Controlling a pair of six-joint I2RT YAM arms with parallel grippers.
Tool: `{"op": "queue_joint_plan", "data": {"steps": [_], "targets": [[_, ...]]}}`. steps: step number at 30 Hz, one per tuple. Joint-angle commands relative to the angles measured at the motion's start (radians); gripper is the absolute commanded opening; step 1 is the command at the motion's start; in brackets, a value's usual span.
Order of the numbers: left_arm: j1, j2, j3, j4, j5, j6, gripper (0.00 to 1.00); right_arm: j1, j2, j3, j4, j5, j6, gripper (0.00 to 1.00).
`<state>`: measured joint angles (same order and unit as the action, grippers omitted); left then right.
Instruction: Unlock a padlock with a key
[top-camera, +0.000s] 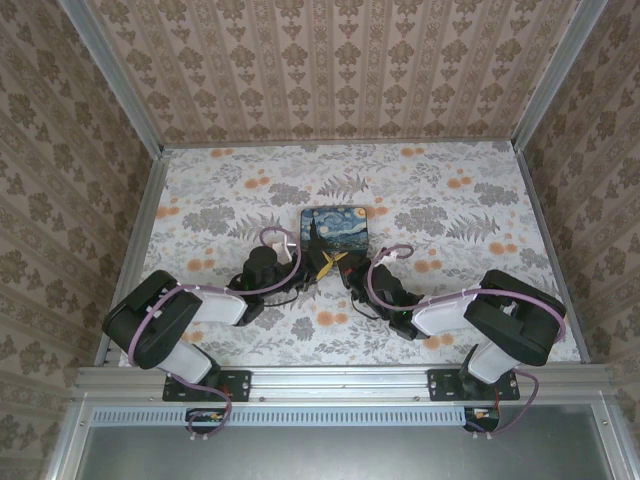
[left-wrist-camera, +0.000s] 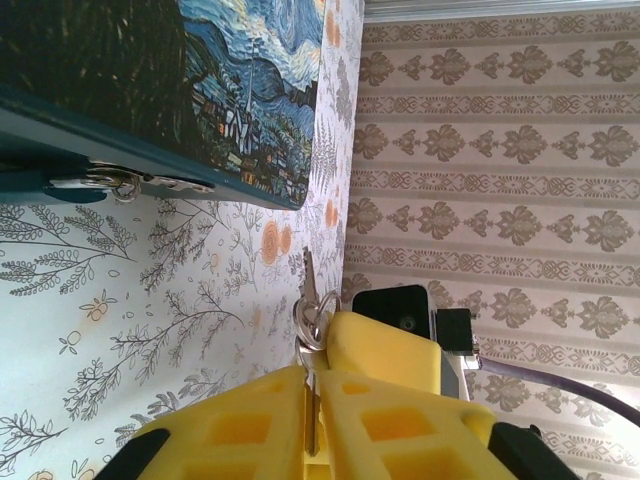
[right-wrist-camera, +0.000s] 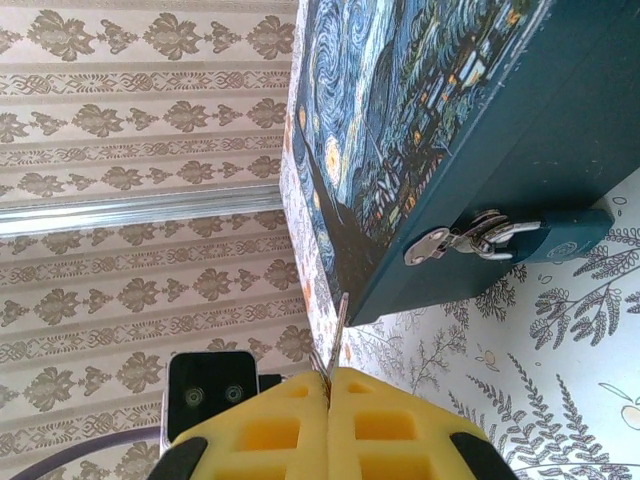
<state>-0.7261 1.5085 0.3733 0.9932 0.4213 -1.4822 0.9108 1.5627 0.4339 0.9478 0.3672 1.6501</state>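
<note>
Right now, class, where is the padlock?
In the right wrist view, the padlock sits at the right edge, hooked through the hasp on the side wall of the printed box, beside the floral table.

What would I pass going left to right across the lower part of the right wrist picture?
A black camera block → the yellow right pincer shut on the key → the metal hasp on the box → the teal padlock.
</note>
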Motion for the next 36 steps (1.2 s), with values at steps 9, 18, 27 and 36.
{"op": "queue_joint_plan", "data": {"steps": [9, 18, 27, 36], "targets": [[0.003, 0.014, 0.0, 0.02, 0.013, 0.04, 0.0, -0.016, -0.027, -0.051, 0.048, 0.007, -0.022, 0.33], [0.059, -0.148, 0.107, -0.464, 0.154, 0.407, 0.0, -0.204, -0.472, -0.146, -0.39, -0.137, -0.26, 0.51], [0.113, -0.241, 0.296, -0.933, 0.212, 0.805, 0.0, -0.432, -0.61, -0.128, -0.484, -0.515, -0.555, 0.59], [0.137, -0.143, 0.367, -0.907, 0.359, 0.926, 0.0, -0.457, -0.317, 0.008, -0.169, -0.959, -0.664, 0.43]]}}
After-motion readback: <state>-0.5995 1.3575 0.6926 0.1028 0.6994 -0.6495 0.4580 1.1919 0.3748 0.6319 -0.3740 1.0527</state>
